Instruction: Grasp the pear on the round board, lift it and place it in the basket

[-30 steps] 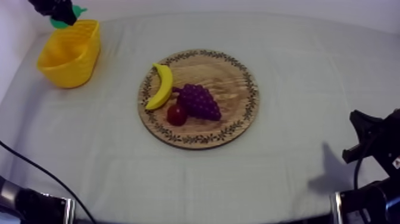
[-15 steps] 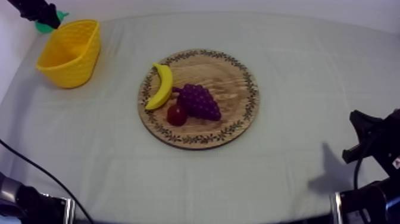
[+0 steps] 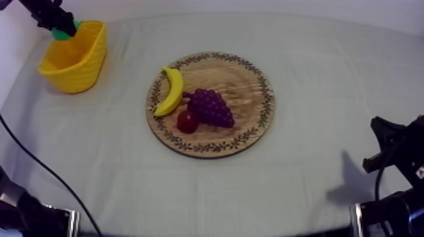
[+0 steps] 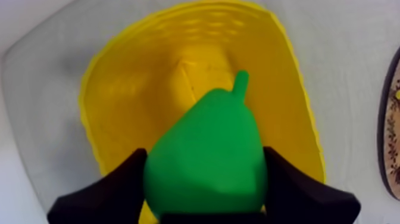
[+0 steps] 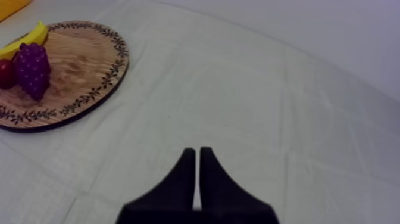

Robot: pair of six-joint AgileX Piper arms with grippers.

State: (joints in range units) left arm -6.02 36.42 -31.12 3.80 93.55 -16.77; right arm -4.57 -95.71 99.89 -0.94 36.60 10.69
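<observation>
Green pear (image 4: pixel 205 143) sits clamped between the two black fingers (image 4: pixel 107 193) of my left gripper (image 4: pixel 205 179), at the far left of the table (image 3: pixel 303 183), about over the far rim of the yellow basket (image 3: pixel 74 63). In the left wrist view the basket's hollow lies beneath the fruit. I judge this the release step: I would bring the pear fully inside the rim, lower it for a short drop, then part the fingers gently so the basket does not tip. My right gripper (image 5: pixel 197 156) rests pressed narrow at the near right, well apart from the wooden board (image 3: pixel 243 85) holding the banana (image 3: pixel 170 91), grapes (image 3: pixel 211 106) and small red fruit (image 3: pixel 187 121).
</observation>
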